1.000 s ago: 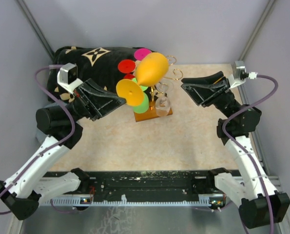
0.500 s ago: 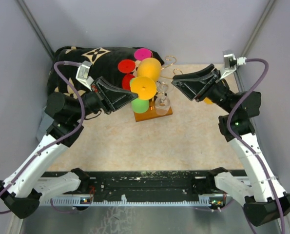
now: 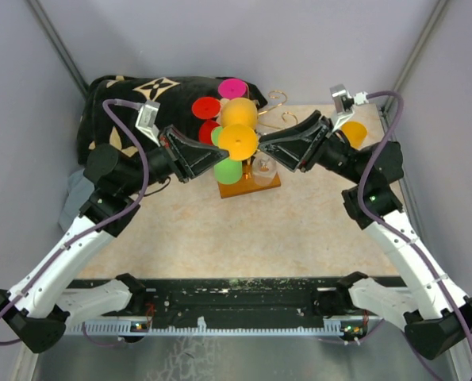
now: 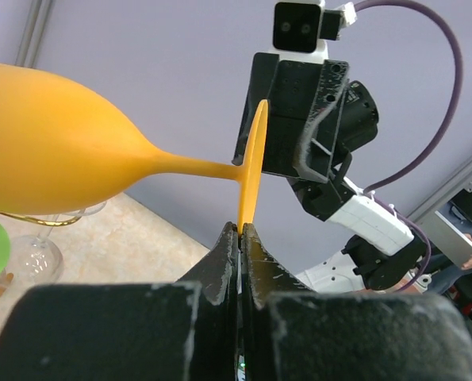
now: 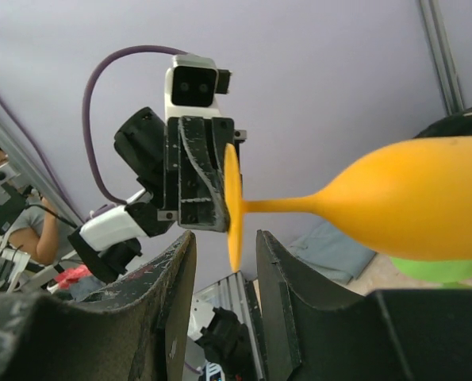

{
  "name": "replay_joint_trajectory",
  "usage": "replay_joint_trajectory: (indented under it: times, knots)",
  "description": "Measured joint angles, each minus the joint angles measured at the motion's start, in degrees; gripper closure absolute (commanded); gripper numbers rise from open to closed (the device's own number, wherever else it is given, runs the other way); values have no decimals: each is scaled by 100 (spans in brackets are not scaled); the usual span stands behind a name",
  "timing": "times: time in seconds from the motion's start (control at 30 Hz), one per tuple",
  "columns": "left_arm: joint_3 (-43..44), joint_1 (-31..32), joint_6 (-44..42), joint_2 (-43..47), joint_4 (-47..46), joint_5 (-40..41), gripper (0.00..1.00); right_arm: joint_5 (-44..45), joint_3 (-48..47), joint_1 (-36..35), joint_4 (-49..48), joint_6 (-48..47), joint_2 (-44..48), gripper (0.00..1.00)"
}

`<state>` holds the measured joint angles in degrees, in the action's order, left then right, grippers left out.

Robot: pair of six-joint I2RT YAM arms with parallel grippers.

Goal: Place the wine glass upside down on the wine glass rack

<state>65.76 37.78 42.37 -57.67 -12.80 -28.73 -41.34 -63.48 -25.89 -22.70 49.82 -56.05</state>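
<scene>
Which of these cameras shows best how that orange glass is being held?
The left wrist view: the left gripper is shut on the foot edge of the orange glass. The right wrist view shows the glass sideways, with the right gripper open around its foot. The top view hides the grip.

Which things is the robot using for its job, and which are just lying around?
For the job: orange wine glass, wine glass rack, left gripper pinching the glass's foot, right gripper open around that foot.

Just lying about: black patterned cloth, pink glass, red glass, green glass, clear glass.
</scene>
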Motion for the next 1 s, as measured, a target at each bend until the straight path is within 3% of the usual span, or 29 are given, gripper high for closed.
replay_joint_trajectory:
  times: [0.33, 0.5, 0.67, 0.8, 0.9, 1.0]
  knots:
    - [0, 0, -46, -72, 122, 70, 100, 221, -118, -402, 131, -221, -142, 64]
    - [0, 0, -42, -85, 122, 66, 100, 313, -153, -575, 251, -332, -284, 76]
    - [0, 0, -37, -87, 118, 52, 100, 422, -160, -636, 330, -433, -337, 100]
    - [4, 0, -31, -83, 81, 35, 100, 531, -160, -636, 396, -481, -339, 100]
    - [7, 0, -31, -83, 81, 37, 93, 575, -181, -645, 442, -501, -339, 100]
    - [9, 0, -68, -72, 85, 46, 77, 623, -219, -664, 525, -531, -337, 100]
